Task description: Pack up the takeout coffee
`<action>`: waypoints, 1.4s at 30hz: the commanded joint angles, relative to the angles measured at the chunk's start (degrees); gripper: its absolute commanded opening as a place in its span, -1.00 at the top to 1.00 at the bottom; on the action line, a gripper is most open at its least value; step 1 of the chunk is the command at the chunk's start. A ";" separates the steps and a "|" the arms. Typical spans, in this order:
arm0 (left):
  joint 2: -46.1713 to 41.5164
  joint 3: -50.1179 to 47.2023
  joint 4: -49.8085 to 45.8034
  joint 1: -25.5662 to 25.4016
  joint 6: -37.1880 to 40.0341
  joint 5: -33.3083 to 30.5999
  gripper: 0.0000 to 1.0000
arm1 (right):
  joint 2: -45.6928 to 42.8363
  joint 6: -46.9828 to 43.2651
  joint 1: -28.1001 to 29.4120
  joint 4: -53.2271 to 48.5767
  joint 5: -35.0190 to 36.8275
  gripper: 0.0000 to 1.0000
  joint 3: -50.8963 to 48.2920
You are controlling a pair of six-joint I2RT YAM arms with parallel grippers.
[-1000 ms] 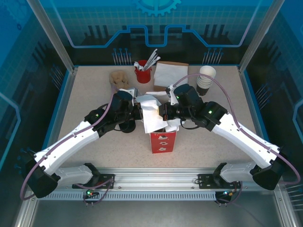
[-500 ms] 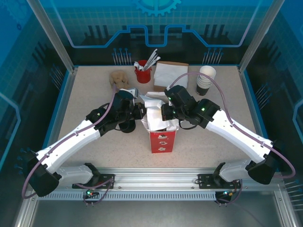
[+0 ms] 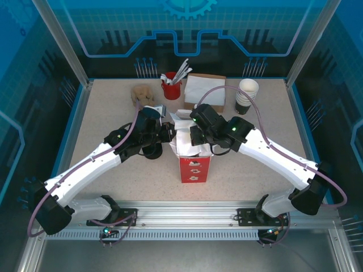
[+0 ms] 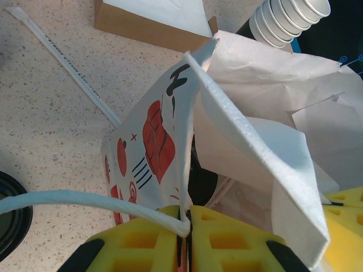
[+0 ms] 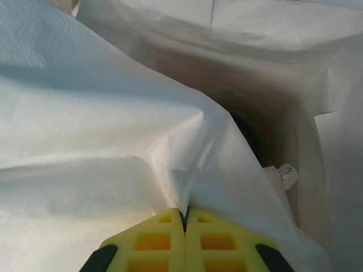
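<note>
A red-and-white printed paper bag (image 3: 194,167) stands open mid-table. My left gripper (image 3: 168,135) is shut on the bag's left rim and white handle; in the left wrist view the yellow fingers (image 4: 227,243) pinch the printed wall (image 4: 150,136). My right gripper (image 3: 195,141) is over the bag's mouth, shut on a white napkin (image 5: 113,141) that drapes into the bag. Deep inside shows a dark rounded edge (image 5: 249,139), which looks like the takeout coffee's black lid; its sides are hidden by the napkin.
At the back stand a red holder with stirrers (image 3: 171,88), a brown napkin box (image 3: 204,89) and a stack of lidless cups (image 3: 247,95). A brown lump (image 3: 142,93) lies back left. A loose black lid (image 4: 8,209) and a wrapped straw (image 4: 74,68) lie left of the bag.
My right arm has swung left over the bag and the napkin, which stood tall above the rim, now sits lower in the bag. The left gripper keeps its hold.
</note>
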 commanded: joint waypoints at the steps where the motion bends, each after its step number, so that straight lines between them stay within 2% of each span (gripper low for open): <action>1: 0.41 0.28 0.05 0.57 0.11 1.33 0.74 | 1.09 -0.35 0.91 -2.37 3.06 1.00 1.34; 20: 0.89 -0.16 0.78 0.61 -0.21 1.84 0.74 | 4.24 0.71 0.90 -5.79 4.59 1.00 2.45; 24: 0.88 -0.20 0.78 0.71 -0.20 1.80 0.74 | 4.88 0.08 0.87 -5.40 2.57 1.00 2.96; 30: 0.93 -0.25 0.78 0.75 -0.29 1.83 0.74 | 4.27 -1.32 0.91 -6.21 0.14 0.54 6.98; 36: 1.08 -0.18 1.00 0.78 -0.29 1.98 0.74 | 3.80 -3.40 0.74 -8.15 1.33 0.36 11.34; 42: 1.50 -0.33 1.34 0.91 -0.48 2.39 0.74 | 4.18 -4.80 -0.78 -6.04 -1.72 0.37 11.91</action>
